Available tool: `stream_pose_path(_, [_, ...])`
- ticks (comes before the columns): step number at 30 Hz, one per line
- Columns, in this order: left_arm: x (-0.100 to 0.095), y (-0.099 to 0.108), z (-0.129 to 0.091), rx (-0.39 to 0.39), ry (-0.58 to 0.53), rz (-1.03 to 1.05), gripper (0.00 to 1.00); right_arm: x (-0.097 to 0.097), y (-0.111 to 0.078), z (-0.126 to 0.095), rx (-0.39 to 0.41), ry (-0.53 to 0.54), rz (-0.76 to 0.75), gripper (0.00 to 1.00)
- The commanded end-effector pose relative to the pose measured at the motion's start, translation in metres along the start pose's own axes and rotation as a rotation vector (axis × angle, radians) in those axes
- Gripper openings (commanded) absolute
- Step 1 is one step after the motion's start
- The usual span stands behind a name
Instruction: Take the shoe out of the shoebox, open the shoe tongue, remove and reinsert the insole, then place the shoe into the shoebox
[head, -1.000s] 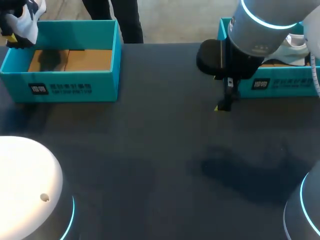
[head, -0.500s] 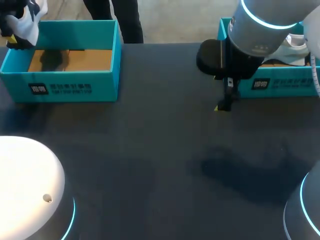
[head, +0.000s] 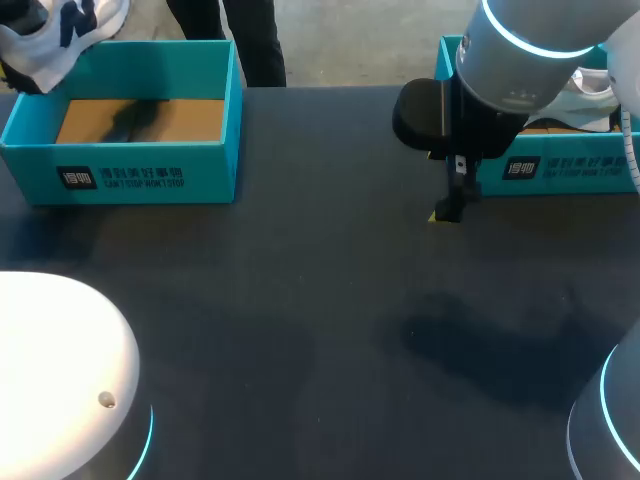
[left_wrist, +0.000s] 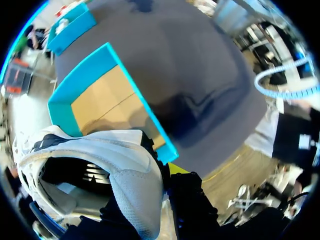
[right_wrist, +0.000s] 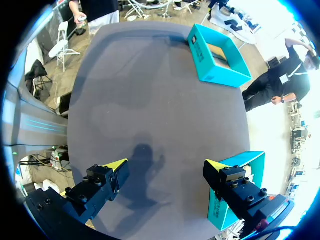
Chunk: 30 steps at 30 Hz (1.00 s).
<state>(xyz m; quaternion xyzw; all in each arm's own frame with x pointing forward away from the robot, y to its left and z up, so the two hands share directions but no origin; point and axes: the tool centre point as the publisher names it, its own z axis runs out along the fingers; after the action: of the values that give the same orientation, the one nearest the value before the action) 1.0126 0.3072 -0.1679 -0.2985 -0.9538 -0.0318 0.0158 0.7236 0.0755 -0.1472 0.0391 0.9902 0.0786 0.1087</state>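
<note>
Change: the shoe (head: 60, 35) sits higher and further right than a second ago, over the left shoebox (head: 150, 178) at the table's (head: 300, 300) far left corner.
Meaning: the take-out step looks nearly done; tongue and insole work remain.
Left claw (left_wrist: 162, 172): clamped on the shoe, carrying it in the air.
Right claw (right_wrist: 165, 170): fingers wide apart, holding nothing, hovering above the table just beside the right shoebox (head: 560, 170).
</note>
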Motion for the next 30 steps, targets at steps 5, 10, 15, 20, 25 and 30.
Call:
stream_pose_path(5, [-0.004,0.014,-0.005,-0.102,0.069,0.662,0.00,-0.001,0.001,0.002,0.001,0.002,0.000,1.00])
stream_pose_path(10, [-0.010,0.022,-0.011,-0.181,0.035,0.817,0.00,-0.001,0.001,0.002,0.001,0.002,0.000,1.00])
stream_pose_path(15, [-0.011,0.025,-0.013,-0.209,0.025,0.855,0.00,-0.001,0.001,0.002,0.001,0.002,0.000,1.00])
stream_pose_path(20, [-0.011,0.025,-0.013,-0.209,0.025,0.855,0.00,-0.001,0.001,0.002,0.001,0.002,0.000,1.00])
stream_pose_path(25, [-0.011,0.025,-0.013,-0.209,0.025,0.855,0.00,-0.001,0.001,0.002,0.001,0.002,0.000,1.00])
stream_pose_path(30, [-0.011,0.025,-0.013,-0.209,0.025,0.855,0.00,-0.001,0.001,0.002,0.001,0.002,0.000,1.00])
